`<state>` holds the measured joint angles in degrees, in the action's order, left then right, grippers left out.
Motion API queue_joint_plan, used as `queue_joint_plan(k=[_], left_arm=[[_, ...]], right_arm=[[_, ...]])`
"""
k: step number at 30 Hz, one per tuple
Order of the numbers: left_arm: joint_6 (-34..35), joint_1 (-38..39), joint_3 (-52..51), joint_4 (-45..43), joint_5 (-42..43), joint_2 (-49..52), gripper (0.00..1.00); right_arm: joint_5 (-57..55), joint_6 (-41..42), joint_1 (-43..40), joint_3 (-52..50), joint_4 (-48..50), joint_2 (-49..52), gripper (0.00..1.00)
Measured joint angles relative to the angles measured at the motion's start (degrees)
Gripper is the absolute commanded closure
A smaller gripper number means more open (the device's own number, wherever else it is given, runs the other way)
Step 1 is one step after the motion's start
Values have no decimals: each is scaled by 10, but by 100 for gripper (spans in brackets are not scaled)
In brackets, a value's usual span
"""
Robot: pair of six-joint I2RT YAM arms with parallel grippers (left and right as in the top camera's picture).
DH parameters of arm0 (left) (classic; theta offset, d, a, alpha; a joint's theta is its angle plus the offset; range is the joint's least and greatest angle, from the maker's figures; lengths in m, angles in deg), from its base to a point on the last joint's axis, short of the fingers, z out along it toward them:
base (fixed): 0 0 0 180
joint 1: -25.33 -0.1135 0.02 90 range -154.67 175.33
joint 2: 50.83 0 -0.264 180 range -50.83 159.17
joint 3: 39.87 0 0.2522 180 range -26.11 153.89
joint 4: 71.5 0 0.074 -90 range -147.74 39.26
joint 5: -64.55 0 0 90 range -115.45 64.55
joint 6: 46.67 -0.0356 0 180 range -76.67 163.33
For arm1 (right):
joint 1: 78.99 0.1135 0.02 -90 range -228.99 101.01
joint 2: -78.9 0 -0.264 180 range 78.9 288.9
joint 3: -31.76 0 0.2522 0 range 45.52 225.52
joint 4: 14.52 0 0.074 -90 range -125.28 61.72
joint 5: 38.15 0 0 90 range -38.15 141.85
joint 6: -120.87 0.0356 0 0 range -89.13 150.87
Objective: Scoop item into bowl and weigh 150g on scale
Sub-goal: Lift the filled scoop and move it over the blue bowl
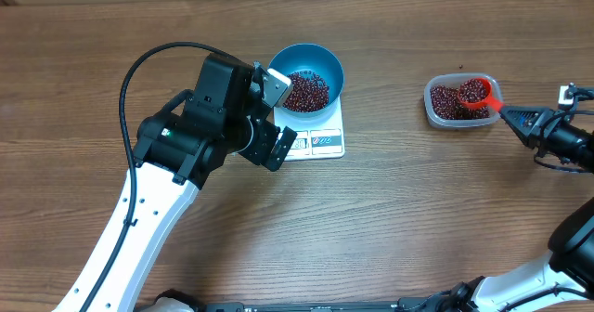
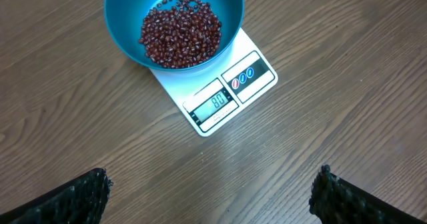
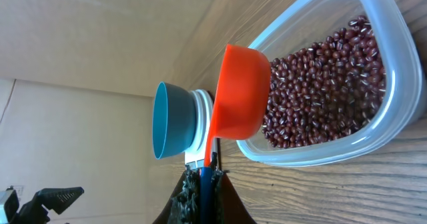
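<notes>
The blue bowl [image 1: 331, 63] stands on the white scale [image 1: 323, 142] with a heap of red-brown beans [image 1: 306, 91] in it. My left gripper [image 1: 278, 115] hovers just left of the scale, open and empty. In the left wrist view the bowl [image 2: 127, 24], its beans [image 2: 180, 34] and the scale [image 2: 230, 94] lie ahead of the wide-apart fingertips [image 2: 93, 192]. My right gripper [image 1: 520, 119] is shut on the handle of an orange scoop [image 1: 477, 93], which is over a clear tub [image 1: 434, 114] of beans. The right wrist view shows the scoop [image 3: 240, 94] above the tub's beans [image 3: 320, 84].
The clear tub [image 3: 313, 154] sits at the table's right side, near the far edge. Bare wooden table [image 1: 399, 219] stretches between the scale and the tub. The left arm's black cable [image 1: 148, 61] arcs over the table's left part.
</notes>
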<state>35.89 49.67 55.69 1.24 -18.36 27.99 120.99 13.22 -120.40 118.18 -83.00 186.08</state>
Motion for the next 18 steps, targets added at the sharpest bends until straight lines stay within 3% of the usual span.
queue_joint_plan(k=[8, 13, 18], left_arm=[[0, 0, 0, 0, 0, 0, 0], [0, 0, 0, 0, 0, 0, 0], [0, 0, 0, 0, 0, 0, 0]], right_arm=[[1, 9, 55, 12, -3, -74, 96], [2, 39, 132, 55, 8, -107, 96], [16, 133, 226, 61, 110, -107, 96]])
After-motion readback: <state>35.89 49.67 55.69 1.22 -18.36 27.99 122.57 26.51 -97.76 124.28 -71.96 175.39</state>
